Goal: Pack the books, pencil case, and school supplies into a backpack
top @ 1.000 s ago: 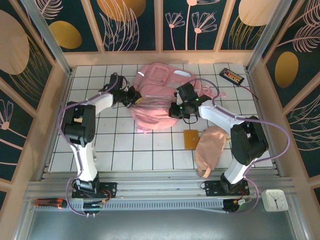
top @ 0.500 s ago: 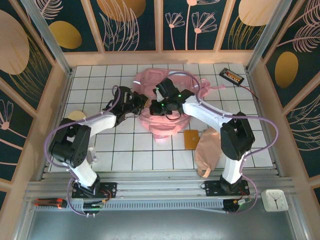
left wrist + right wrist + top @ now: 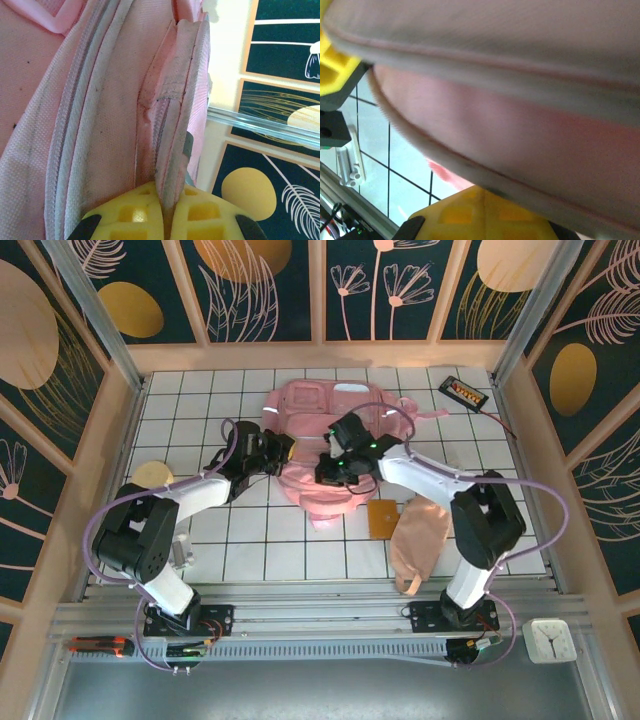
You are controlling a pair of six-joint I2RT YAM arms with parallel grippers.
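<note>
— Where is the backpack?

— It lies crumpled on the far middle of the tabletop. Your left fingers are clamped on a fold of its zipper seam, at the bag's left edge. Your right fingers are closed on nothing, beside the pink fabric near its front middle.

— And around it?

— The pencil case lies on the near right of the bag, with the orange pad at its left edge.
</note>
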